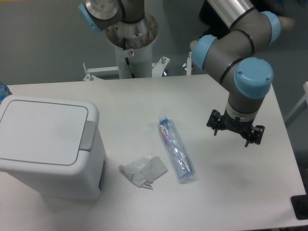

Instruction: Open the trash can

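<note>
The trash can (48,154) is a big white bin with rounded corners at the left of the table. Its flat lid (41,130) lies shut, with a grey latch tab (87,135) on its right edge. My gripper (236,131) hangs above the right part of the table, far from the bin. Its black body shows under the blue-capped wrist. The fingers are spread wide open.
An empty clear plastic bottle (175,150) lies on its side mid-table. A crumpled piece of paper (143,171) sits just left of it. The robot's base column (131,43) stands behind the table's far edge. A dark object (301,207) pokes in at the bottom right.
</note>
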